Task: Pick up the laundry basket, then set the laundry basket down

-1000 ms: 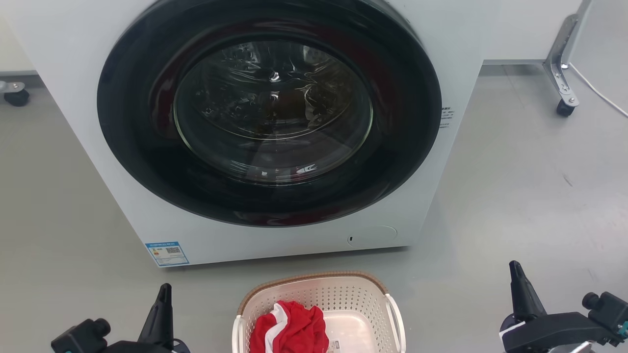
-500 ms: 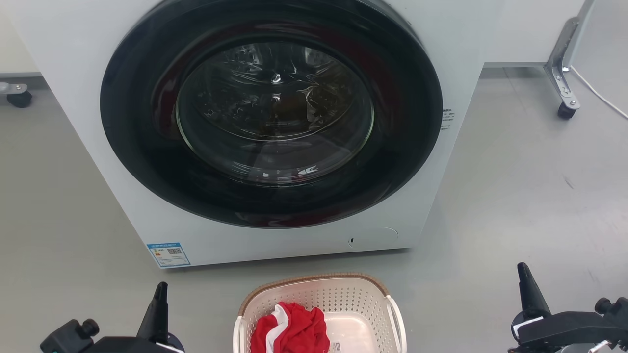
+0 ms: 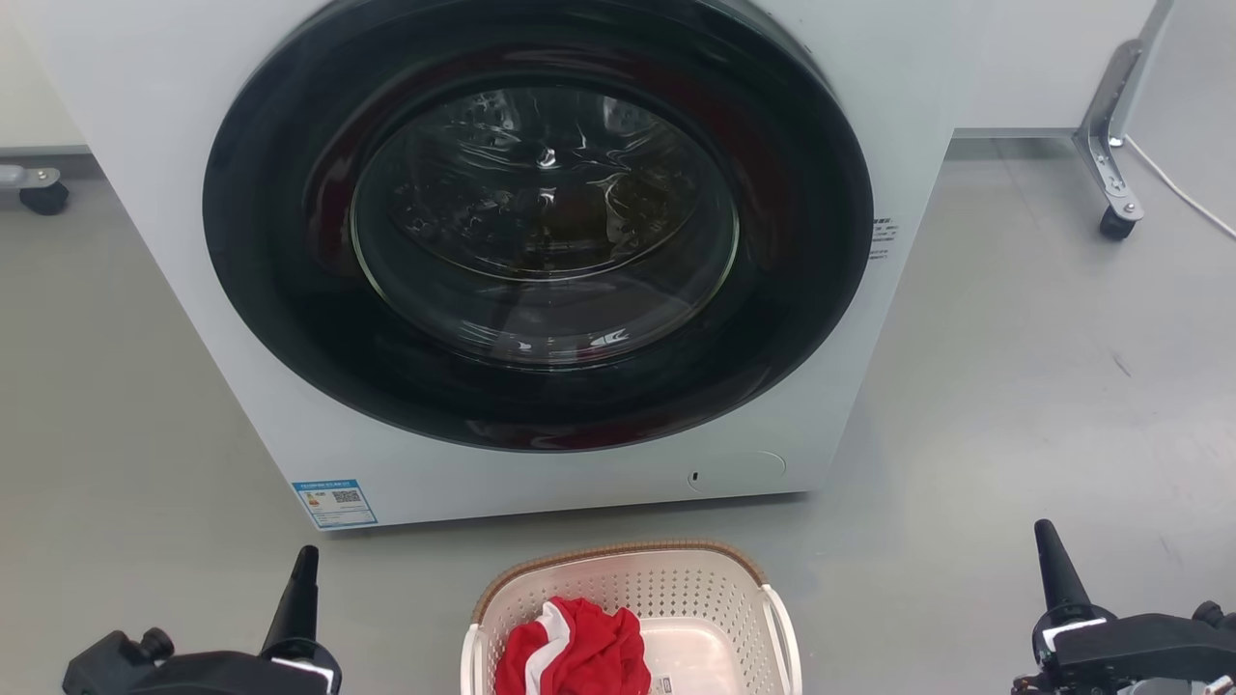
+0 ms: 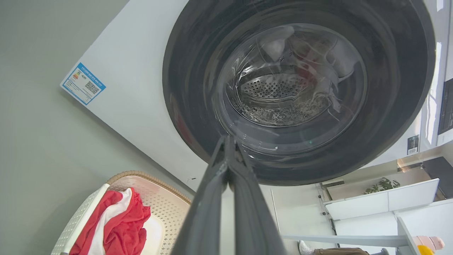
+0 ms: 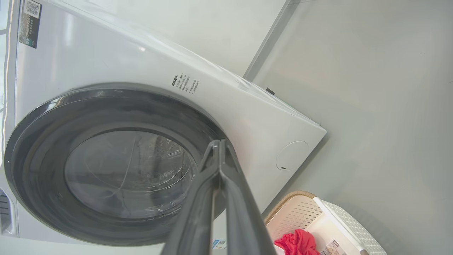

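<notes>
The laundry basket (image 3: 710, 598), cream-white and perforated with a brown woven-look rim, sits on the floor at the bottom middle of the head view, with a red and white garment (image 3: 575, 652) inside. My left gripper (image 3: 301, 569) is shut, well to the basket's left and apart from it. My right gripper (image 3: 1051, 550) is shut, far to the basket's right. The left wrist view shows the basket (image 4: 166, 209) at its lower left, beside my shut fingers (image 4: 226, 141). In the right wrist view the basket (image 5: 300, 212) lies at the lower right of that gripper (image 5: 219, 143).
A white front-loading washing machine (image 3: 164, 125) with a closed dark round door (image 3: 541, 222) stands just behind the basket. Grey floor spreads on both sides. A metal frame leg on a caster (image 3: 1115, 224) stands at the far right, another caster (image 3: 43, 198) at the far left.
Both grippers have drawn outward in the head view, away from the basket. The basket has stayed put. The camera has shifted slightly.
</notes>
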Robot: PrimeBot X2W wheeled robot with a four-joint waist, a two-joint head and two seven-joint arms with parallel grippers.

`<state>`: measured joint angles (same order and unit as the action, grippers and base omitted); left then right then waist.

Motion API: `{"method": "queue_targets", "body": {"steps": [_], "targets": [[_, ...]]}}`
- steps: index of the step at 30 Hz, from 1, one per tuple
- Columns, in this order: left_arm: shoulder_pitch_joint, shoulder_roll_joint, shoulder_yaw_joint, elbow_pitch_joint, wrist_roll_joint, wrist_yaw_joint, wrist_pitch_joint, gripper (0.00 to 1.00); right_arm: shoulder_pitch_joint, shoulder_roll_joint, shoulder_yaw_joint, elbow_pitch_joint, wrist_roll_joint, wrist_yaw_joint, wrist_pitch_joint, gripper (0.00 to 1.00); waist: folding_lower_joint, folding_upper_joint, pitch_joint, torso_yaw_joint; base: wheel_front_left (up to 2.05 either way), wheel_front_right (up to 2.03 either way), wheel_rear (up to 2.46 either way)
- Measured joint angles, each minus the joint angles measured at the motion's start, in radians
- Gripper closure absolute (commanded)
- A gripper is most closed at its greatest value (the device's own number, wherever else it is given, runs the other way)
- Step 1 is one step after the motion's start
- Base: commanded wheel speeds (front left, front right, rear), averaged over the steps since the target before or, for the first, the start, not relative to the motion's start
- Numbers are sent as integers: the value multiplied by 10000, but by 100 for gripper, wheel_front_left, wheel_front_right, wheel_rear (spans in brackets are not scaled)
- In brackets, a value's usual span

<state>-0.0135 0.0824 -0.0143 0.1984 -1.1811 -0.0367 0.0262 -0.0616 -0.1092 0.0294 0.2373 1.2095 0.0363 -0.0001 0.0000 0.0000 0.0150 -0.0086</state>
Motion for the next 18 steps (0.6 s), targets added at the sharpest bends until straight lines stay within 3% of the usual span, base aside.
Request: {"method": "queue_targets", "body": {"steps": [18], "targets": [[-277, -209, 523, 493, -2082, -439, 441, 100, -115, 328, -844, 313, 2000, 437, 575, 100, 1, 0, -69, 45, 0, 0, 0]]}}
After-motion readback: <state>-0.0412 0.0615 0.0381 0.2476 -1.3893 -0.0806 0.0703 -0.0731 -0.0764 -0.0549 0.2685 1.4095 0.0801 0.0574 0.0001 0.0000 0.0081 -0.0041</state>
